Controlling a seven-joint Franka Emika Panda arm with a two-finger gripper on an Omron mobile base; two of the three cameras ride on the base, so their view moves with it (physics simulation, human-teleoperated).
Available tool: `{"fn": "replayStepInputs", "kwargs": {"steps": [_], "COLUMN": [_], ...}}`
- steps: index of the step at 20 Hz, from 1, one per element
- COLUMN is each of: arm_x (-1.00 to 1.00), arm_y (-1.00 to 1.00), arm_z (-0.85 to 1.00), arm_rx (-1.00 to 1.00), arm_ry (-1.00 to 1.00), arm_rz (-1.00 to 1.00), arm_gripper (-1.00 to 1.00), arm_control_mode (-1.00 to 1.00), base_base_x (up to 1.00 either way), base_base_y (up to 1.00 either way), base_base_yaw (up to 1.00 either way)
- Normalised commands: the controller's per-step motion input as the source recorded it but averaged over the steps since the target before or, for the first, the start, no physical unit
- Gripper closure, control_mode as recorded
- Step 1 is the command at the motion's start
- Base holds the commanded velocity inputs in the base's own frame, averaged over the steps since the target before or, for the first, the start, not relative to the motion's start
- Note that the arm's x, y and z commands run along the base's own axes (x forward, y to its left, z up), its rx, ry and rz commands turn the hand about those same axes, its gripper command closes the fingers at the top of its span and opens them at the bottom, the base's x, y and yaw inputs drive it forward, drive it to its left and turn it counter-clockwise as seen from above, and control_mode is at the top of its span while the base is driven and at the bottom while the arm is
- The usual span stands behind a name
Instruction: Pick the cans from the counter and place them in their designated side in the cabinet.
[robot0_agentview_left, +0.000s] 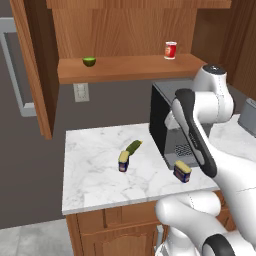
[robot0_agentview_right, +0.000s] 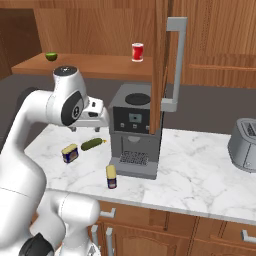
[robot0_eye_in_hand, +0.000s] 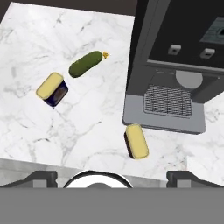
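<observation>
Glossy white rounded arm segments, dark grey joint bands, round grey-capped elbow

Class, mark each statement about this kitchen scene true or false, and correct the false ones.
1. Both cans are on the counter. True.
2. The gripper holds a can. False: it is open and holds nothing.
3. The pickle lies beside one can. True.
4. The red-and-white can stands on the counter. False: it stands on the cabinet shelf.
5. One can lies in front of the coffee machine. True.
</observation>
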Motion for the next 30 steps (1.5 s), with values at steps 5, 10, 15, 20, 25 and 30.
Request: {"fn": "replayStepInputs", "kwargs": {"steps": [5, 10, 15, 20, 25, 30], "arm_x": [-0.07, -0.02, 0.00, 0.00, 0.00, 0.00], "arm_y": [-0.10, -0.10, -0.06, -0.04, -0.15, -0.15], "arm_z": [-0.18, -0.20, -0.16, -0.09, -0.17, -0.17], "arm_rx": [0.00, 0.00, 0.00, 0.00, 0.00, 0.00], "arm_ry": [0.00, 0.00, 0.00, 0.00, 0.00, 0.00], "arm_rz": [0.01, 0.02, 0.03, 0.06, 0.06, 0.06], "arm_gripper": [-1.00, -1.00, -1.00, -1.00, -1.00, -1.00], "arm_control_mode": [-1.00, -1.00, -1.00, -1.00, -1.00, -1.00], "base_base_x": [0.00, 0.00, 0.00, 0.00, 0.00, 0.00], "base_base_y": [0.00, 0.00, 0.00, 0.00, 0.00, 0.00], "base_base_yaw": [0.00, 0.00, 0.00, 0.00, 0.00, 0.00]}}
